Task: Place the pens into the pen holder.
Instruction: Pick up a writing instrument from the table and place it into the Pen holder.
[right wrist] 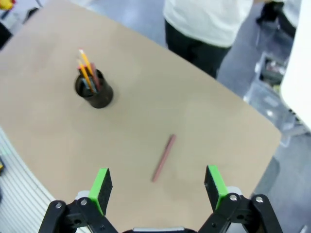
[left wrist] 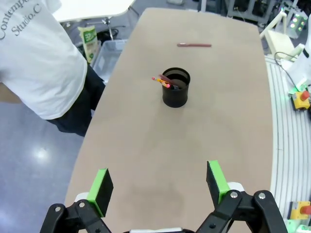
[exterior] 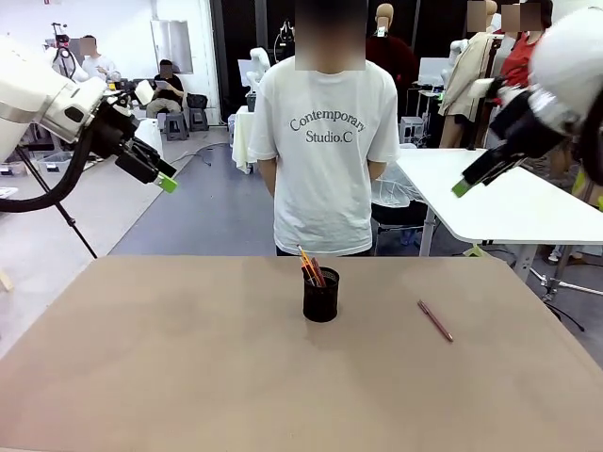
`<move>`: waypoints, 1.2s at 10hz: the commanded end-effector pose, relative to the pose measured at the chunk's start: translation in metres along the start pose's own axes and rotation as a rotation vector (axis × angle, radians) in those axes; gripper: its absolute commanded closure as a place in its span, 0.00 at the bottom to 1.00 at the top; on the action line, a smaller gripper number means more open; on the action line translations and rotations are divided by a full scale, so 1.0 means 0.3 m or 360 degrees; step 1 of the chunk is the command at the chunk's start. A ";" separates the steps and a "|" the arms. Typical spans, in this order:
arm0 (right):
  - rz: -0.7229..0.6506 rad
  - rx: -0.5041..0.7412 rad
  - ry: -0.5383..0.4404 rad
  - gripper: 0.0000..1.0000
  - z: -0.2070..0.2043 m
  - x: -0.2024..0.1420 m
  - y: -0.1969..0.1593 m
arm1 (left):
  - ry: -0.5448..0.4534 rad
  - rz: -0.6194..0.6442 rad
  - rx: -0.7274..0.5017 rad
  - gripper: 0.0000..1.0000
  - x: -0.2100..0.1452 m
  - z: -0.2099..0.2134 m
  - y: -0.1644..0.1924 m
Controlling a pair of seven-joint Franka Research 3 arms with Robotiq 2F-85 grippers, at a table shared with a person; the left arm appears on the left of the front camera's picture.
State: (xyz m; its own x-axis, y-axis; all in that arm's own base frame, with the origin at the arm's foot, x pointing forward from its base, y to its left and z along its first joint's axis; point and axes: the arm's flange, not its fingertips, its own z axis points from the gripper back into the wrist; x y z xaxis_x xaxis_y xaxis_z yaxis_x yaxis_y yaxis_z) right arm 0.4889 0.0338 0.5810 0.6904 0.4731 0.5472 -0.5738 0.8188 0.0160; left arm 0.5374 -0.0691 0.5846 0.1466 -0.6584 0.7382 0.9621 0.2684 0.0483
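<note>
Well below right fingers (right wrist: 214, 181), dark red pen (right wrist: 164, 158)

A: Surface?
B: Tan matte table (exterior: 141, 377), flat top, rounded corners.
A: What's sitting on it?
B: Two items. First, a small black metal-mesh cylindrical cup (exterior: 321, 299). It's upright, about midway between the left and right edges, nearer the far edge than the near one.
A: The other?
B: A thin dark red pen (exterior: 435, 321), lying flat at an angle between the cup and the right edge, well apart from the cup.
</note>
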 end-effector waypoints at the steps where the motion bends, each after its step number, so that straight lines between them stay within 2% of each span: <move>1: -0.0168 -0.0145 0.0124 0.00 -0.070 0.068 -0.007 | 0.0001 -0.0021 0.0007 0.00 0.000 0.007 0.008; 2: -0.0227 -0.0282 0.0187 0.00 -0.159 0.067 0.009 | 0.0001 -0.0021 0.0007 0.00 0.000 0.007 0.008; 4: -0.0276 -0.0394 0.0300 0.00 -0.286 0.018 0.029 | 0.0001 -0.0021 0.0007 0.00 0.000 0.007 0.008; 9: -0.0357 -0.0263 0.0687 0.00 -0.475 -0.177 0.059 | 0.0001 -0.0021 0.0007 0.00 0.000 0.007 0.008; 11: -0.0382 -0.0204 0.0744 0.00 -0.528 -0.231 0.073 | 0.0001 -0.0021 0.0007 0.00 0.000 0.007 0.008; 12: -0.0339 -0.0157 0.0731 0.00 -0.508 -0.227 0.077 | 0.0001 -0.0021 0.0007 0.00 0.000 0.007 0.008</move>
State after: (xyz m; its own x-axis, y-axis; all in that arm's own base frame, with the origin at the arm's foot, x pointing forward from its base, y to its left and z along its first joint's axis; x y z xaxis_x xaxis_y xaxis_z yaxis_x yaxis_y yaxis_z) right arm 0.4962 0.0661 0.4074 0.9263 0.3617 0.1053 -0.3618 0.9321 -0.0188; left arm 0.5376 -0.0691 0.5848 0.1462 -0.6584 0.7383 0.9621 0.2684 0.0488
